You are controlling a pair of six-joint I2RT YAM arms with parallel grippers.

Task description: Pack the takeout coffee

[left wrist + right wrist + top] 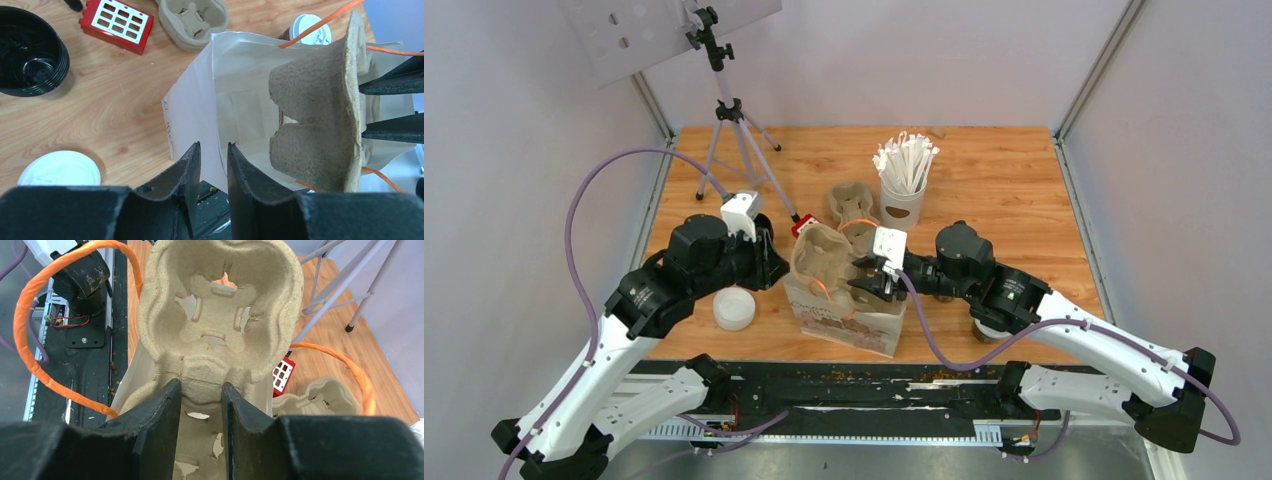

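Note:
One low, round white lid [59, 168] or tub stands on the table left of the paper bag [849, 322]. In the left wrist view a lidded cup [311, 27] shows beyond the bag. My right gripper [200, 390] is shut on the middle ridge of a beige pulp tray [819, 255], held on edge in the bag's mouth between the orange handles [30, 340]. My left gripper [214, 146] is at the bag's left wall [200, 100]. Its jaws stand slightly apart, with nothing pinched between them.
A white cup of wrapped sticks [904, 185] stands at the back beside a stack of pulp trays [852, 205]. A red block [116, 23] and a black stack of bowls [30, 50] lie left of the trays. Tripod legs [734, 130] stand at the back left.

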